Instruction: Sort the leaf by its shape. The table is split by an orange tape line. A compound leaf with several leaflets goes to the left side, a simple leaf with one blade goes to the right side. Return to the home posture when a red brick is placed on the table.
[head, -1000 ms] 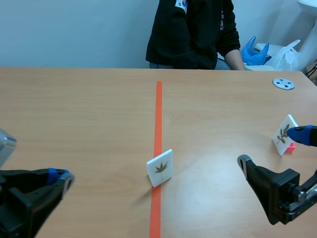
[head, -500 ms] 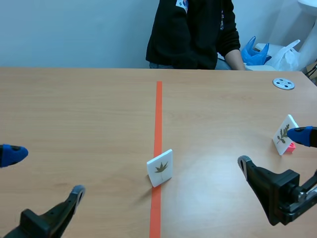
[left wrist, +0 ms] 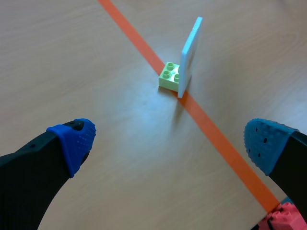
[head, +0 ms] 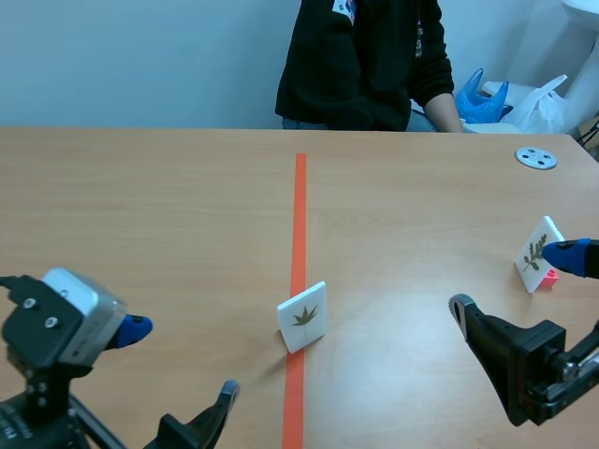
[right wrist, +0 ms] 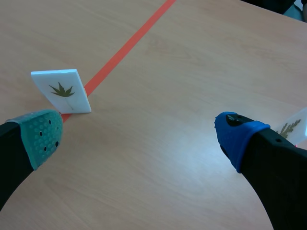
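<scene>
Plainly, both tools hold nothing. The left tool (head: 180, 360), low in the lower left of the scene view, has its fingers spread wide, one blue pad (head: 131, 329) raised and the other finger nearer the orange tape line (head: 299, 234). In its own wrist view the left tool (left wrist: 170, 141) is just as wide open, with bare worktop (left wrist: 72, 57) between the pads.

The leaf card (head: 302, 316) stands just below the middle of the scene view, right on the tape line and tilted back a little. It bears a dark leaf with several pointed lobes fanning out. Ahead of the left tool the leaf card (left wrist: 190, 56) shows edge-on, propped on a light green brick (left wrist: 170, 77) that sits on the tape.

The right tool (head: 503, 278), at the lower right of the scene view, is also wide apart and grips nothing. Its wrist view shows the right tool (right wrist: 139, 136) with the leaf card (right wrist: 61, 91) just ahead of its grey-green pad.

A second card (head: 538, 253) with a feathery sprig stands on a pink brick (head: 549, 275) at the right edge, just beside the right tool's blue pad; whether they touch I cannot tell.
</scene>
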Motion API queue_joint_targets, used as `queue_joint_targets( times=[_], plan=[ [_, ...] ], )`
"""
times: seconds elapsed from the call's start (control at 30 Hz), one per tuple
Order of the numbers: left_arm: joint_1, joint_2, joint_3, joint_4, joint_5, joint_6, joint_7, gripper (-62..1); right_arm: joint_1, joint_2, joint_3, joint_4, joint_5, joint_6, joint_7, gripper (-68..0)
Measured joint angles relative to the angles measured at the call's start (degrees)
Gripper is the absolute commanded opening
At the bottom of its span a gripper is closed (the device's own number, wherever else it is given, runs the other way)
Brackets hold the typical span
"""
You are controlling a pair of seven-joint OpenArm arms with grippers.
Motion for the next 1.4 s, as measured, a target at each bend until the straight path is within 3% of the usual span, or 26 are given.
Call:
queue_joint_targets(
  times=[0.1,0.2,0.43,0.7,0.97,1.1,1.2,1.3,1.4],
  plan=[
    [-4.48,0.83,3.02,-4.13,0.07,0.00,-1.38,1.4,0.00,0.00,0.00,0.00,0.00,0.00,0.00,0.4],
    [-9.27,2.23,6.01,-9.03,2.12,0.00,-1.46,1.4,0.00,0.00,0.00,0.00,0.00,0.00,0.00,0.4],
    [-17.62,4.48,10.88,-21.94,4.44,0.02,-8.48,1.4,0.00,0.00,0.00,0.00,0.00,0.00,0.00,0.4],
    [-26.05,10.40,14.27,-33.75,4.52,0.00,-13.84,1.4,0.00,0.00,0.00,0.00,0.00,0.00,0.00,0.4],
    [-32.89,16.15,15.13,-41.42,4.68,0.72,-14.56,1.4,0.00,0.00,0.00,0.00,0.00,-0.24,0.00,0.4],
    [-33.99,16.94,15.17,-43.17,4.76,1.84,-14.88,-20.6,0.00,0.00,0.00,0.00,0.00,-0.24,0.00,0.4],
    [-33.94,16.63,15.17,-43.69,7.43,2.60,-14.95,-34.1,0.00,0.00,0.00,0.00,0.00,-0.24,0.00,0.4],
    [-33.90,16.39,15.17,-44.19,7.72,2.60,-14.93,-48.5,0.00,0.00,0.00,0.00,0.00,-0.24,0.00,0.4],
    [-33.59,16.24,15.17,-44.17,7.67,2.60,-15.04,-57.9,0.00,0.00,0.00,0.00,0.00,-0.24,0.00,0.4]
  ],
)
